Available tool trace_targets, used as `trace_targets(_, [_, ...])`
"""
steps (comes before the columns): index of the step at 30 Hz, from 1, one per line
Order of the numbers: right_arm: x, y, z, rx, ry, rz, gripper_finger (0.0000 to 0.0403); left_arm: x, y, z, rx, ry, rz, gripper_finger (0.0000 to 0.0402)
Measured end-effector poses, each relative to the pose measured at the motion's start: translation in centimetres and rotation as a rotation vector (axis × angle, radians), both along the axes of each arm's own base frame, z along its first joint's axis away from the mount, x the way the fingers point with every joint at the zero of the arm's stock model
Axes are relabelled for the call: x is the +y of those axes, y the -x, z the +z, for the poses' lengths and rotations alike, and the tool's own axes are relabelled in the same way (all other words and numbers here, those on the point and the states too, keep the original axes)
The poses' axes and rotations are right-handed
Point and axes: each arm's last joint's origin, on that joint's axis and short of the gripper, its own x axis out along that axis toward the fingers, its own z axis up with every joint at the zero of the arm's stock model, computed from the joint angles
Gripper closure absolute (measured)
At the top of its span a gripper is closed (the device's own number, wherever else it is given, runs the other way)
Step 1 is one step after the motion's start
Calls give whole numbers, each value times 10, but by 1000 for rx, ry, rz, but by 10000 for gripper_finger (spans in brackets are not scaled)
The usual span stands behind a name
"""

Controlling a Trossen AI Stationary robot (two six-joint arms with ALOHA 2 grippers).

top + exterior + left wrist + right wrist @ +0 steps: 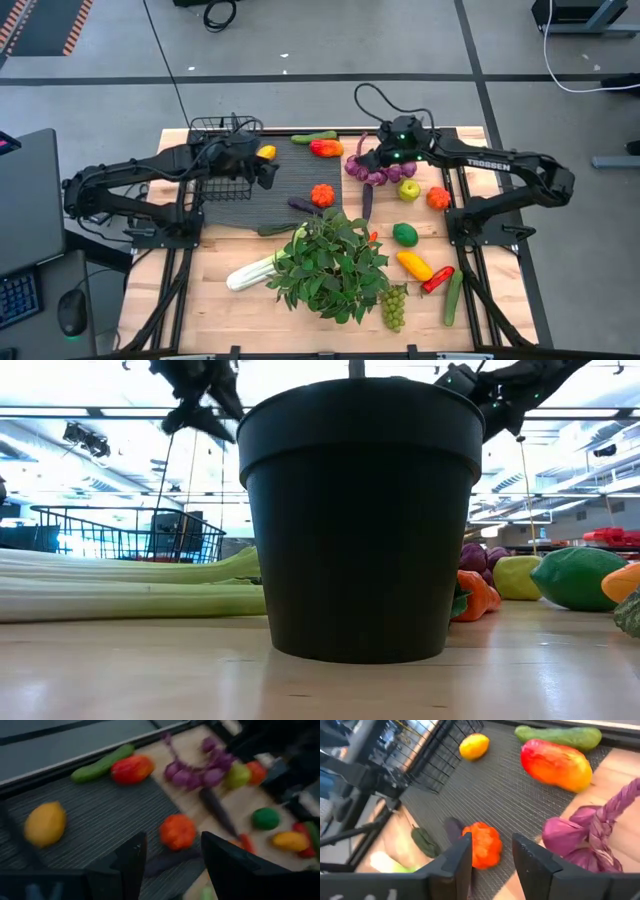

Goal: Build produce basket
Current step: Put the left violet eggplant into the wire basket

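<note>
From overhead I see my left gripper (pixel 262 172) over the ribbed mat (pixel 245 205), just beside the basket (pixel 222 160) at the table's back left. Its jaws stand partly apart with nothing between them. In the left wrist view the lemon (pixel 45 823) lies on the mat off to one side of the fingers (pixel 131 865), clear of them, and a ribbed orange-red pumpkin-like vegetable sits on the mat just ahead of the gap.

My right gripper (pixel 388 152) hangs above the purple bulb string (pixel 375 172) near the back edge. Its jaws are narrowly parted and hold nothing. Through the right wrist view, the same pumpkin-like vegetable shows beyond the fingers (pixel 460 860), the purple bulbs (pixel 580 840) lie beside them, and the red pepper (pixel 556 764) and a cucumber (pixel 559 736) rest farther off.

The basket looks empty; the produce is scattered across the table.
</note>
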Motion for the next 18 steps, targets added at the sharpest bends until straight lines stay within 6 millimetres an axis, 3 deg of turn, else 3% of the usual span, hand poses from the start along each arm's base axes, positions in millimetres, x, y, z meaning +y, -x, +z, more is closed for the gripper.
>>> trace_targets(5, [5,6,1,17,-47,65,241,9,-11,-25,146,111,-71,193])
trace_targets(18, [31,44,43,-127,-58,105,195,26,-83,-101,260,108,-557,168])
